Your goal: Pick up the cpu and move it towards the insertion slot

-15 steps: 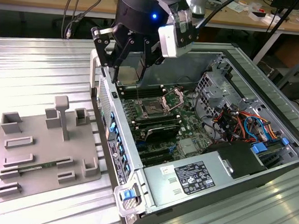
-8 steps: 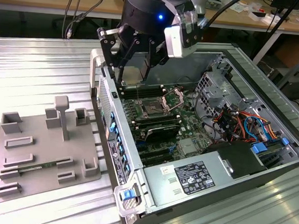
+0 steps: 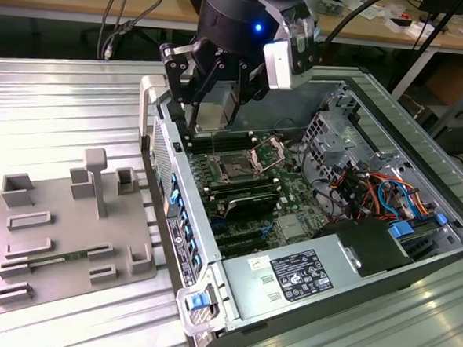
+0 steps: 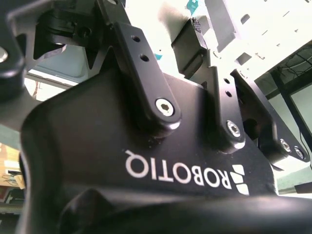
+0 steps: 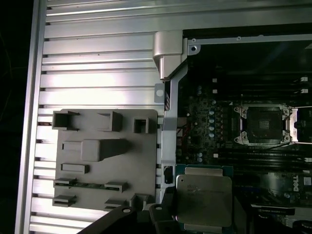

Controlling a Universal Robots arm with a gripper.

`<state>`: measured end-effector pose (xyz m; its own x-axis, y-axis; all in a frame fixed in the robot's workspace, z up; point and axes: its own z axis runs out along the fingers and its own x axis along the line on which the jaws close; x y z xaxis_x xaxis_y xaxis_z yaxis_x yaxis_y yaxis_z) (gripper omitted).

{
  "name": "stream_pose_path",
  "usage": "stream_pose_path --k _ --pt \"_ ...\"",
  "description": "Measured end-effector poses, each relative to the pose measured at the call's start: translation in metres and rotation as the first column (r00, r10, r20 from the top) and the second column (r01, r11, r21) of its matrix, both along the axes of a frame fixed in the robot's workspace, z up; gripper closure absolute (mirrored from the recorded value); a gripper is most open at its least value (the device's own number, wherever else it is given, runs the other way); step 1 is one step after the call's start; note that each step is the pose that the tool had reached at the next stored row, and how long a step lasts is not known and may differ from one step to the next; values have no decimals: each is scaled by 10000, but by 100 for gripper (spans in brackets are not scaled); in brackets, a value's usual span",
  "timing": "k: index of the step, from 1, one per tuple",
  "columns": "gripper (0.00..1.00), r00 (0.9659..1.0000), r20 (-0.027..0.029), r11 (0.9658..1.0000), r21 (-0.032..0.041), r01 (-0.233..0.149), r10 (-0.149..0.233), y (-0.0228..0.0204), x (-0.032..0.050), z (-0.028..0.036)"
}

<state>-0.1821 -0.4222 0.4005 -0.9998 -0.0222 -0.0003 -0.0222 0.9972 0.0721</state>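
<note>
In the exterior view my gripper point(image 3: 217, 94) hangs over the back left of the open computer case, shut on the cpu point(image 3: 211, 113), a flat silvery square held level between the black fingers. The first wrist view shows the cpu point(image 5: 204, 195) close up, with a black finger point(image 5: 146, 218) beside it. The insertion slot point(image 3: 236, 169) lies on the green board just below and to the exterior view's right of the cpu; its centre is dark and its metal bracket point(image 3: 268, 152) is raised. In the first wrist view the insertion slot point(image 5: 265, 125) lies a short way from the cpu.
A grey plastic tray point(image 3: 54, 249) with raised blocks sits on the ribbed metal table to the exterior view's left of the case. The case wall point(image 3: 168, 177) stands between them. Long black memory slots point(image 3: 250, 198), cables and a drive cage point(image 3: 336, 140) crowd the board.
</note>
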Motion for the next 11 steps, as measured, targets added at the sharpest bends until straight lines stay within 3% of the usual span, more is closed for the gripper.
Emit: stream_pose_path --k 11 --pt "45 10000 0 10000 1 -1 1 0 108 -4"
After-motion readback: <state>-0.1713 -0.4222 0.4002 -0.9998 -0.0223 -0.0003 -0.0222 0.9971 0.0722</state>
